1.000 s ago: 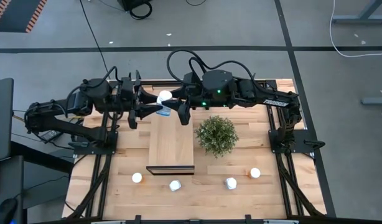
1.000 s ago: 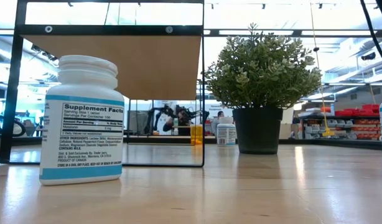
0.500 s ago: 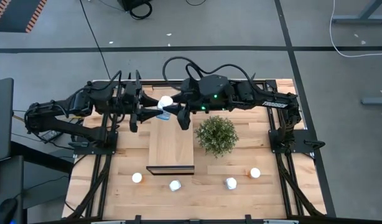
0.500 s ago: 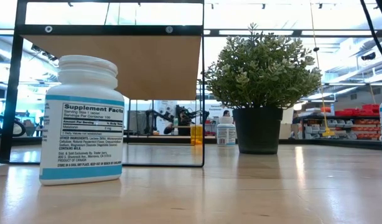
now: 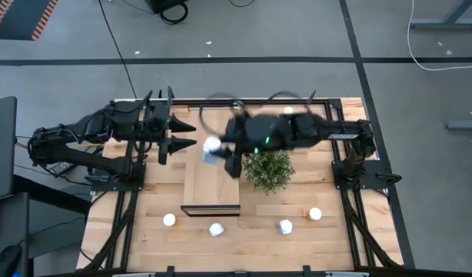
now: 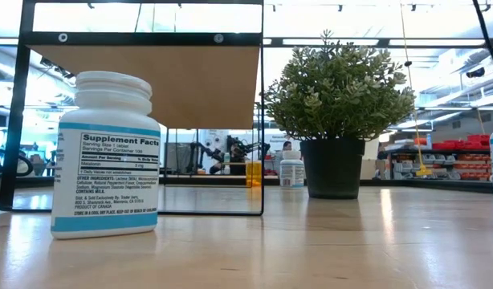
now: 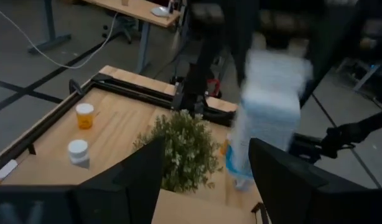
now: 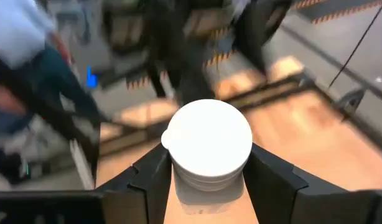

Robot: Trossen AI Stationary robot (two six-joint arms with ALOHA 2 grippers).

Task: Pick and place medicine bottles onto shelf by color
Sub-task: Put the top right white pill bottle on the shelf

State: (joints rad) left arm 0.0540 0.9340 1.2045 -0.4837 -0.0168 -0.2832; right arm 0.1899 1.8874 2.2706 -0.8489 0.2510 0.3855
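Observation:
My right gripper (image 5: pixel 217 150) is shut on a white medicine bottle (image 5: pixel 211 145) with a blue band, held above the far end of the light-wood shelf (image 5: pixel 211 185). In the left wrist view this bottle (image 7: pixel 269 106) hangs blurred ahead of my left gripper (image 7: pixel 206 180). My left gripper (image 5: pixel 181 135) stands open just left of the bottle, touching nothing. Several more bottles stand upright on their bases near the table's front edge: orange ones (image 5: pixel 169 219) (image 5: pixel 315 213) and white ones (image 5: pixel 216 229) (image 5: pixel 285 226). My right gripper pinches the bottle's sides just under its white cap (image 8: pixel 208 142) between its two fingers (image 8: pixel 150 180). The fingers come from the table's right, slanting down. The bottle is lifted clear above the shelf, roughly upright, cap up and blue-banded bottom (image 7: pixel 241 168) down.
A bushy potted plant (image 5: pixel 268 169) stands just right of the shelf, close under my right arm. In the low view a white bottle (image 6: pixel 106 152) stands big in the foreground before the shelf's black frame (image 6: pixel 261 120). A black rail (image 5: pixel 344 165) borders the table.
My left gripper has let go of the white bottle and stays at the far left. My right gripper has carried the bottle away from it, toward the near edge and slightly right, over the shelf's far end, tipping downward.

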